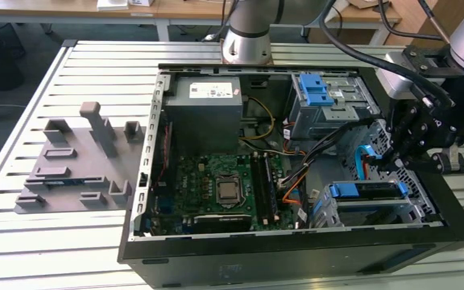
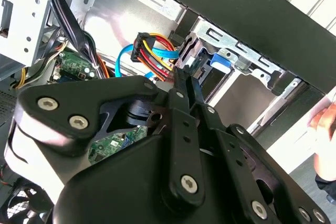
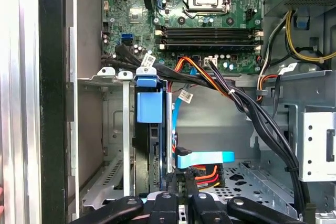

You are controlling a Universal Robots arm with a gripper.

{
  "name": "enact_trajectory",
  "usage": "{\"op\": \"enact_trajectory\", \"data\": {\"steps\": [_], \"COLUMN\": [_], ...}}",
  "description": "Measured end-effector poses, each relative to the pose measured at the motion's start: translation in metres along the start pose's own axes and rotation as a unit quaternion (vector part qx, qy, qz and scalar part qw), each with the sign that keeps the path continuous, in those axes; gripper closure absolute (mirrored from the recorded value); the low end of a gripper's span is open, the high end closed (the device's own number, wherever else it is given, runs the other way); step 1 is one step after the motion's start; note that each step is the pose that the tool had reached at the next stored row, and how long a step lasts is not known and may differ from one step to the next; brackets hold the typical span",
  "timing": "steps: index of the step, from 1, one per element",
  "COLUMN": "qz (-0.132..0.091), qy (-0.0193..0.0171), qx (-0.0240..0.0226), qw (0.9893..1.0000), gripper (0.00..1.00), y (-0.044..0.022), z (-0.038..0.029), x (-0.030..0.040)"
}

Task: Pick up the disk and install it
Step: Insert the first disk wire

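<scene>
The disk (image 1: 366,191) sits edge-up in the lower drive bay at the exterior view's right of the open computer case (image 1: 296,257), its blue carrier frame showing on top. The first wrist view has the disk's blue tab (image 3: 149,107) slotted between the bay's metal walls. My gripper (image 1: 395,158) hangs inside the case just beyond the disk, apart from it. Its two thin fingers are shut together with nothing between them in both wrist views, gripper (image 3: 180,184) and gripper (image 2: 184,77). Their tips are next to a black plug with red, yellow and blue cables (image 2: 152,51).
Inside the case are the green motherboard (image 1: 224,187), a grey power-supply box (image 1: 208,115) and a blue-latched drive cage (image 1: 322,96). Black cable bundles (image 3: 252,114) cross near the bay. A grey fixture (image 1: 79,163) lies on the slatted table. A person's hand (image 2: 325,129) is beside the case.
</scene>
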State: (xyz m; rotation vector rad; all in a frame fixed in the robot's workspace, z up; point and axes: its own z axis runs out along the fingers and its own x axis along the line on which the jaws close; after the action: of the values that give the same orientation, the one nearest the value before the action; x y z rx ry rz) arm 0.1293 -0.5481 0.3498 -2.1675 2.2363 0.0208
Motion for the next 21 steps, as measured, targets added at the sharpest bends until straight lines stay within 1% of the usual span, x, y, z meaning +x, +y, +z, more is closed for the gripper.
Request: {"op": "enact_trajectory", "data": {"steps": [4,9,13,14,17,21], "qz": [0.0,0.0,0.003,0.007,0.01,0.01], "qy": [0.0005,0.0009,0.001,0.001,0.001,0.001], "qx": [0.0003,0.0003,0.0004,0.0002,-0.0022,-0.0026], "qw": [1.0,1.0,1.0,1.0,0.9999,0.9999], "gripper": [0.83,0.83,0.83,0.83,0.83,0.83], "y": [0.0,-0.0001,0.0004,0.0004,0.0004,0.0003], "z": [0.0,0.0017,0.0037,0.004,0.0049,0.0089], "x": [0.0,0.0045,0.0051,0.0051,0.0055,0.0088]}}
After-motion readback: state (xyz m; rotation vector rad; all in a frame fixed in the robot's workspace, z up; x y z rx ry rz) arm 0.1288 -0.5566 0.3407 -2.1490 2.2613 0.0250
